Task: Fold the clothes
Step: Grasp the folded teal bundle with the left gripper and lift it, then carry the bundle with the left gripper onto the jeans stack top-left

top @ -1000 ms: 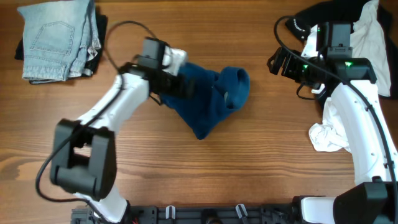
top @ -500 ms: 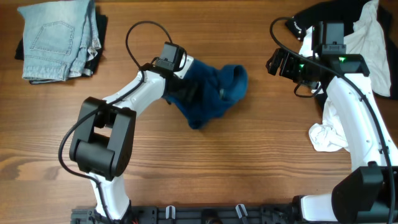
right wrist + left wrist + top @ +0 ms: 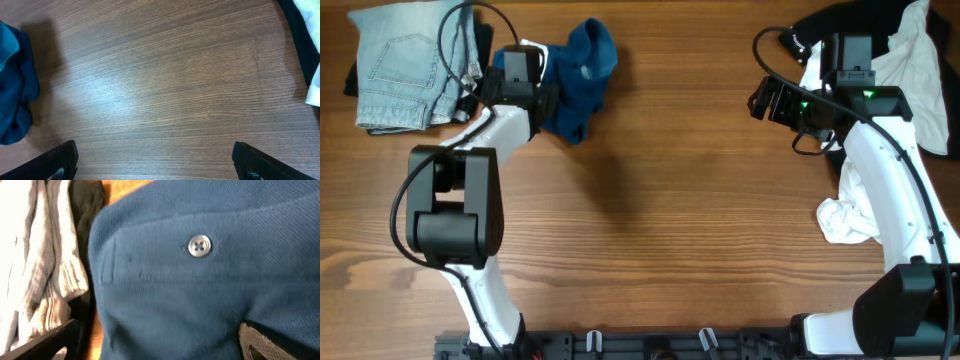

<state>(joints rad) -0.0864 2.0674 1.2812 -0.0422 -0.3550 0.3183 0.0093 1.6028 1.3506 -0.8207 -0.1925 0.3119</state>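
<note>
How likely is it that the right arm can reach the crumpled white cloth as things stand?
Probably yes. The right claw is open and empty over bare table, and the white cloth lies uncovered beside that arm. It is close to the base, so the arm would have to fold back.

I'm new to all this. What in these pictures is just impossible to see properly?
Overhead: the dark garment is mostly buried under the folded jeans.
Overhead: the left arm covers part of the blue shirt; the left wrist view crops it.
Overhead: the black and white clothes pile runs off the top-right edge.
</note>
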